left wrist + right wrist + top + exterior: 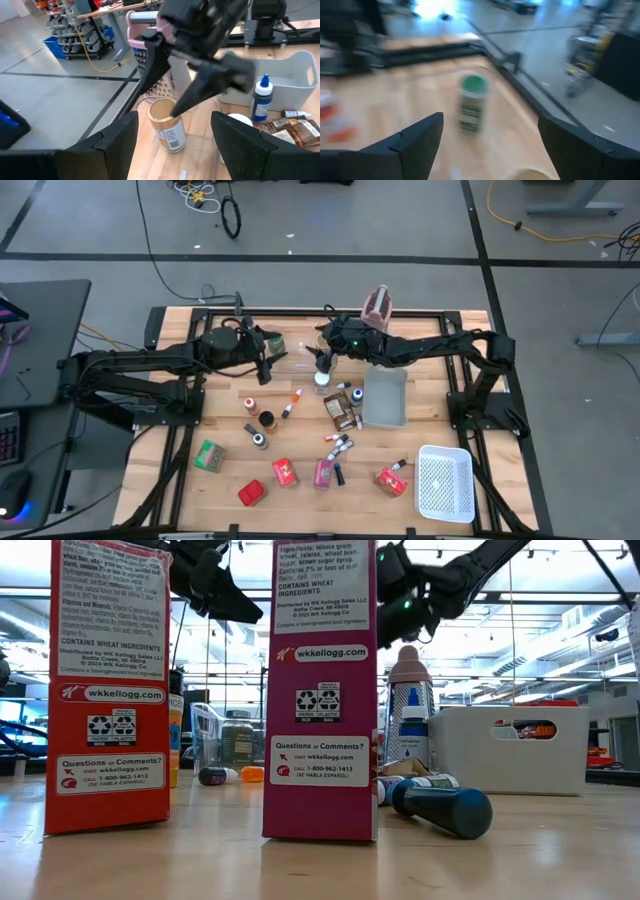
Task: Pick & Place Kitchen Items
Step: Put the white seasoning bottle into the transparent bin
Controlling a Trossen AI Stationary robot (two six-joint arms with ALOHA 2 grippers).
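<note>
While both tools (268, 365) (322, 360) hover at least partly open and empty above the wooden tabletop (300, 480), we judge they approach the tan-capped spice jar (167, 125) for pickup.

A jar (469, 104) is wearing a green lid; a tan-capped jar (167, 124) is showing a white label; boxes are standing red (108, 680) and magenta (322, 690); a bottle (446, 807) is lying dark blue.

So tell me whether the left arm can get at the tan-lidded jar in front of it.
Probably not cleanly: the left pincer is partly open toward the jar, but the right pincer hangs right over its lid.
</note>
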